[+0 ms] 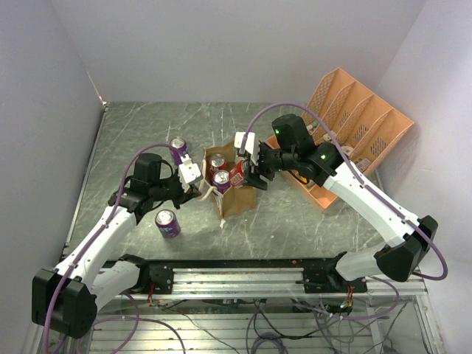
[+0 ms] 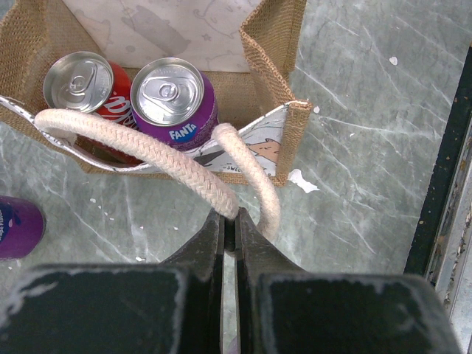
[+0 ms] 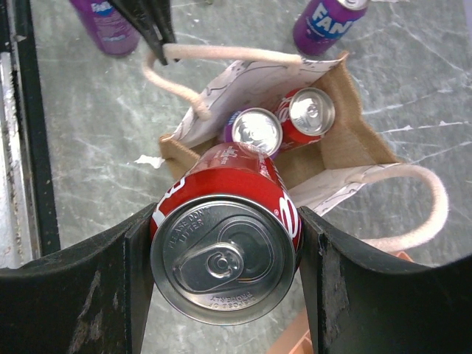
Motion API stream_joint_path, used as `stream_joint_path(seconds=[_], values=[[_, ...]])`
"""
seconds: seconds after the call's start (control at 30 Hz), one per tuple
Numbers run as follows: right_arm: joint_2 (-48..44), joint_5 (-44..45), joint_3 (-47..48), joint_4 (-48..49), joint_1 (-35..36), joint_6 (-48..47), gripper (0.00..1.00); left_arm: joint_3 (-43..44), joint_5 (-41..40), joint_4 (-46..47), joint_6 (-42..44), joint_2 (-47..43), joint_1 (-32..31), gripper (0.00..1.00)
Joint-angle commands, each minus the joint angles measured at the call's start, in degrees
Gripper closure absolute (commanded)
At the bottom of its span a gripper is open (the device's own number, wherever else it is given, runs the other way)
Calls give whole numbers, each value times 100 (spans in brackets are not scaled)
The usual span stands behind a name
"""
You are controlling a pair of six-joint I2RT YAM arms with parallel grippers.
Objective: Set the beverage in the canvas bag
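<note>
The tan canvas bag [image 1: 234,198] stands open at mid-table, with a red can [image 2: 85,85] and a purple Fanta can [image 2: 173,96] inside. My left gripper [image 2: 230,221] is shut on one cream rope handle [image 2: 147,151] and holds it out to the left; it also shows in the top view [image 1: 199,189]. My right gripper [image 3: 225,254] is shut on a red cola can [image 3: 221,184] and holds it tilted just above the bag's mouth [image 3: 346,133]. In the top view this can [image 1: 237,172] sits over the bag's right rim.
Two purple cans stand on the table, one to the left of the bag's back end and one in front left [image 1: 167,223]. An orange desk organizer [image 1: 358,122] stands at the back right. The black frame rail [image 1: 243,265] runs along the near edge.
</note>
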Motion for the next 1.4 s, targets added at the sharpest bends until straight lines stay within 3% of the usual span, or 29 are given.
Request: stream_joint_path(seconds=[0.0, 0.4, 0.67, 1.37], values=[[198, 295, 636, 641, 15, 245, 75, -47, 271, -14, 103, -113, 13, 93], [1303, 1113, 1472, 625, 10, 682, 78, 17, 370, -99, 127, -62, 4, 93], [2018, 1800, 1630, 427, 2, 396, 79, 72, 367, -115, 93, -24, 3, 93], [3035, 1647, 1955, 211, -198, 486, 79, 21, 440, -184, 162, -2, -4, 93]])
